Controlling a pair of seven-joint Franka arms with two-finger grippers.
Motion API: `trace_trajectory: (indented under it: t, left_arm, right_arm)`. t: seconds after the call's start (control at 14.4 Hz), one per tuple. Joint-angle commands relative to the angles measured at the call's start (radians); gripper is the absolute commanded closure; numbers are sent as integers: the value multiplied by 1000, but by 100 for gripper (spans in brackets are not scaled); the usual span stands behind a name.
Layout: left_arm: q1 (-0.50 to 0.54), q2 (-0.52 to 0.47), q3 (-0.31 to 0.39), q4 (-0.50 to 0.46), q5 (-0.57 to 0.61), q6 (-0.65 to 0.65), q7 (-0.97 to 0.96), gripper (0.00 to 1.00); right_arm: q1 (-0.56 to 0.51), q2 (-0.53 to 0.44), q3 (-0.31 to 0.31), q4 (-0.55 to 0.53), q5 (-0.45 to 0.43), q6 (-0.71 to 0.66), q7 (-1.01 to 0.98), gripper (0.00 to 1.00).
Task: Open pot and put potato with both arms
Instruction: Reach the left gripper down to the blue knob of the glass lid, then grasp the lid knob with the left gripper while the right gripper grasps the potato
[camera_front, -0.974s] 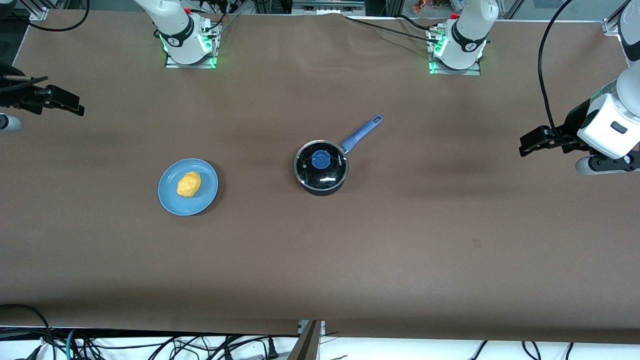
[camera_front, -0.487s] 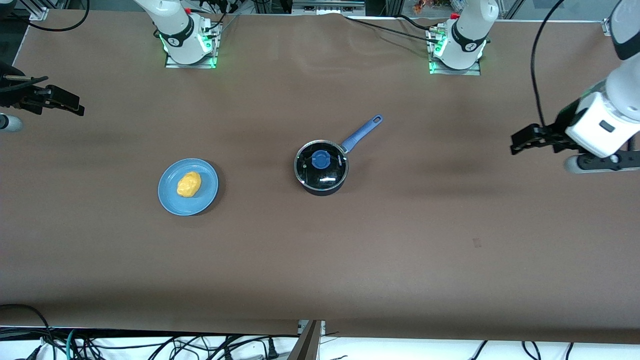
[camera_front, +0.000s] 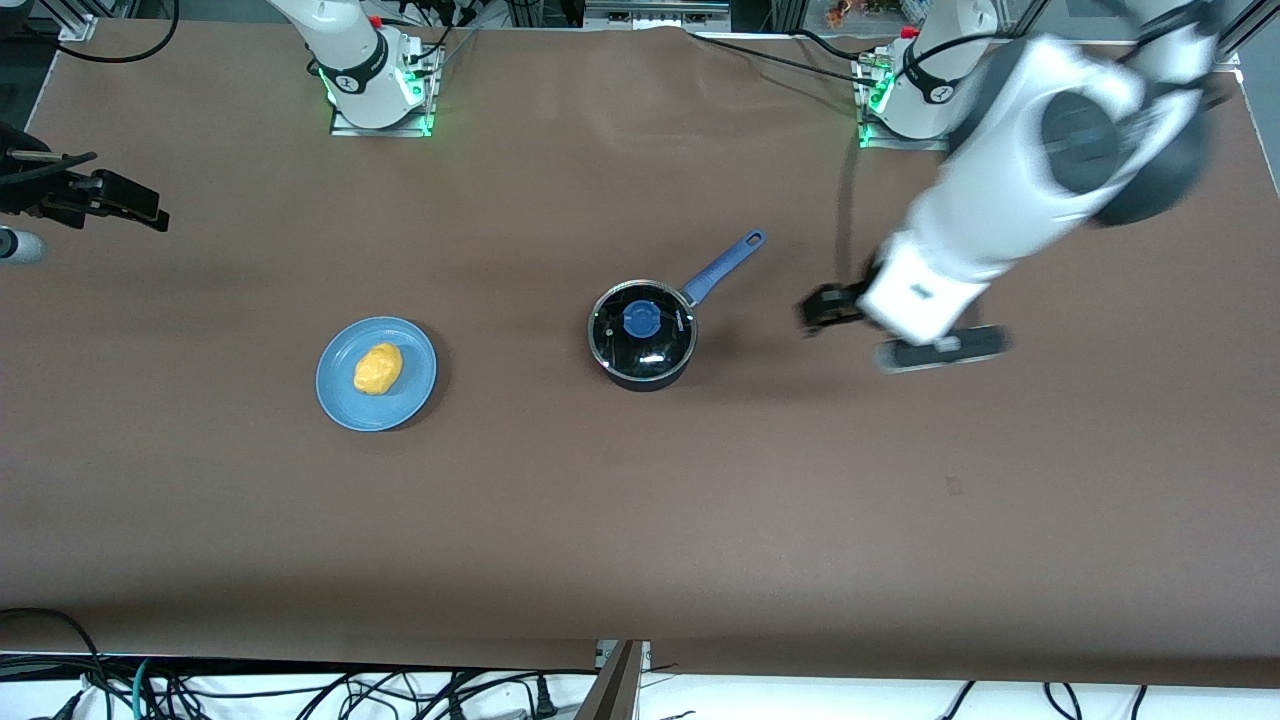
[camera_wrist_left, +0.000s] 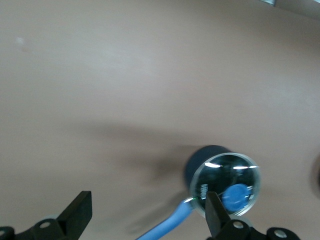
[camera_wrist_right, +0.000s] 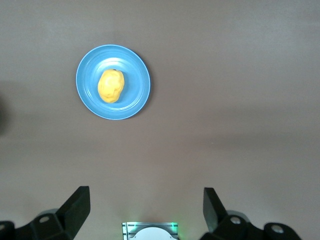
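The black pot (camera_front: 642, 340) stands mid-table with its glass lid (camera_front: 642, 323) on and its blue handle (camera_front: 722, 266) pointing toward the left arm's base. The pot shows in the left wrist view (camera_wrist_left: 224, 181) too. The yellow potato (camera_front: 378, 368) lies on a blue plate (camera_front: 415, 395) toward the right arm's end; both show in the right wrist view, potato (camera_wrist_right: 110, 86) and plate (camera_wrist_right: 135, 102). My left gripper (camera_front: 818, 312) is open and empty above the table beside the pot's handle. My right gripper (camera_front: 125, 205) is open and empty, waiting at the right arm's end.
The brown table (camera_front: 640, 520) carries only the pot and the plate. The right arm's base (camera_front: 378, 90) and the left arm's base (camera_front: 910, 100) stand along the edge farthest from the front camera. Cables hang below the nearest edge.
The left arm has swung fast from the left arm's end of the table toward the pot. The right arm, the pot and the potato have not moved.
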Motion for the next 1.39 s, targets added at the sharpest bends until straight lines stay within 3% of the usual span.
trace_trajectory:
  t: [0.0,0.21,0.56,0.77,1.04,1.18,1.32]
  left_arm:
    - [-108,109,6,14,46,128,-107,0]
    - [-227,200,4,25,210,182,-296,0]
    - [-320,283,7,28,269,275,-313,0]
    - [-360,314,7,27,323,277,-315,0]
    - [-380,327,7,20,324,281,-316,0]
    - [-385,329,7,20,324,281,-316,0]
    - [-386,331,7,20,324,281,-316,9]
  right_arm:
    - [-8,-8,8,1,-8,-19,2,0]
    - [-8,0,8,-1,-8,-48,2,0]
    - [11,87,19,-13,-2,-59,17,0]
    - [57,173,17,-14,0,114,50,0]
    - [125,294,19,-22,10,268,283,0]
    - [142,343,19,-22,70,306,427,0]
    - [154,382,19,-40,73,370,544,0]
